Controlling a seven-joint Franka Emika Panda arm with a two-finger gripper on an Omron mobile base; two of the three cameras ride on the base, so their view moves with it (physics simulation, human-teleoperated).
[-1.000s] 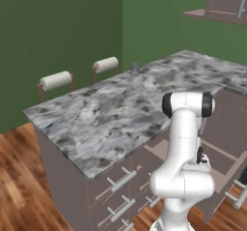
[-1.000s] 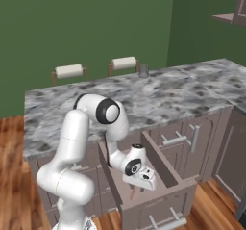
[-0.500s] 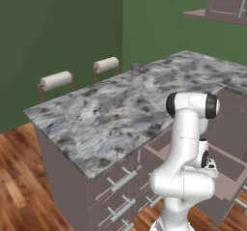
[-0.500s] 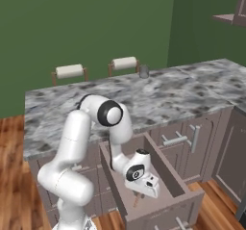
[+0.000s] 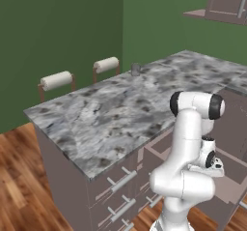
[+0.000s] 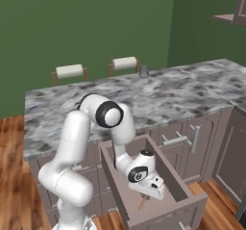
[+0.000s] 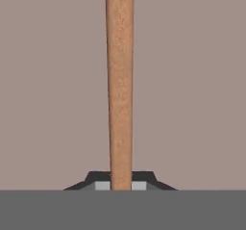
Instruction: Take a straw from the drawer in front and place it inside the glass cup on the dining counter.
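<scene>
The arm is bent down into the open drawer [image 6: 181, 188], where the gripper [image 6: 150, 191] pinches an orange-brown straw [image 7: 119, 84] between its fingers, just above the tan drawer floor. The drawer's side walls stand close on either side of the hand. The glass cup [image 6: 143, 71] sits well away at the far edge of the dining counter [image 6: 168, 92], near two white stool backs [image 6: 70, 71].

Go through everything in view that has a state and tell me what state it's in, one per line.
Taupe-brown drawer: pulled open.
Thin orange-brown straw: lying in the drawer, running between the pincer's fingertips.
Pincer: down in the drawer, straddling the straw; a firm grip cannot be told.
Small clear glass cup: upright on the marbled counter, holding no straw.
</scene>
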